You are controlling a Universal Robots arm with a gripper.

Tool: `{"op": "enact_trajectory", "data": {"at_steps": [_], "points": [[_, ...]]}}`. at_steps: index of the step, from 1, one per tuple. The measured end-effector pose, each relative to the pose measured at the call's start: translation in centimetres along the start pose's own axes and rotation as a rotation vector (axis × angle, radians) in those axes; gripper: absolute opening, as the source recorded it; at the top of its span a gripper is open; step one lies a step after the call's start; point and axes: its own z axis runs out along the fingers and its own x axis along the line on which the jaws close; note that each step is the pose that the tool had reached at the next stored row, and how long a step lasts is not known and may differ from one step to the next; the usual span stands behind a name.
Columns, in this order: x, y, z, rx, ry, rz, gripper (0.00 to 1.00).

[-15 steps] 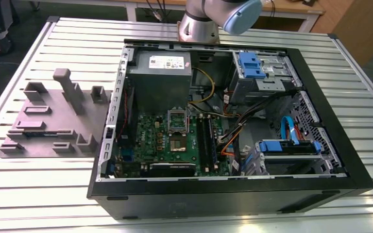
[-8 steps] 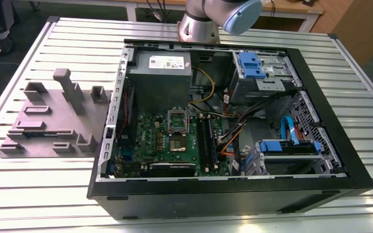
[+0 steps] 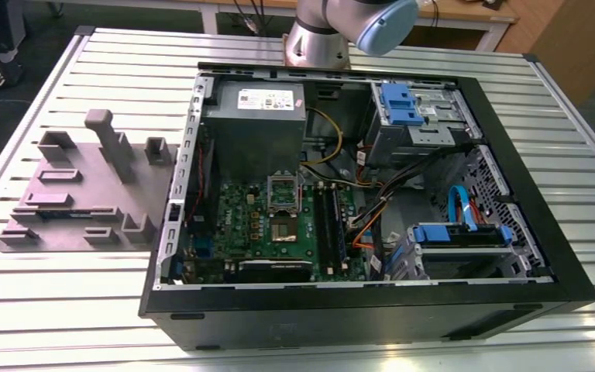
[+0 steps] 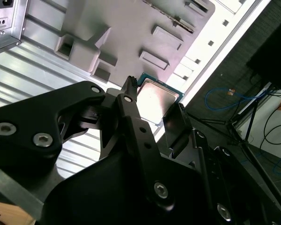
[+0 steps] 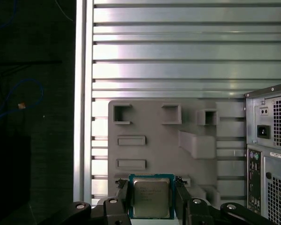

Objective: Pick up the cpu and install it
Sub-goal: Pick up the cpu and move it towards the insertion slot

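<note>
The cpu (image 5: 151,197), a small square chip with a pale metal top and a green rim, sits between my two black fingers. In both wrist views my gripper (image 5: 151,206) is shut on its two opposite edges and holds it in the air above the grey fixture plate (image 5: 154,126). The same chip (image 4: 157,99) shows in the second wrist view, inside the gripper (image 4: 153,101). In the exterior view the open computer case (image 3: 380,302) lies on the table, with the green motherboard (image 3: 241,221) and its socket (image 3: 285,226) inside.
The grey fixture plate (image 3: 80,194) with raised blocks lies at the exterior view's left of the case. The arm's base (image 3: 324,35) stands behind the case. A grey power supply box (image 3: 256,124), blue drive brackets (image 3: 401,105) and cables fill the case. The slatted metal table (image 3: 70,302) ends close to the plate.
</note>
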Motion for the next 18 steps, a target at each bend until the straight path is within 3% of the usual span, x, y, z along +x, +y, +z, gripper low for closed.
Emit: {"op": "enact_trajectory", "data": {"at_steps": [18], "points": [[-0.57,0.01,-0.02,0.0001,0.0001,0.0,0.47]]}}
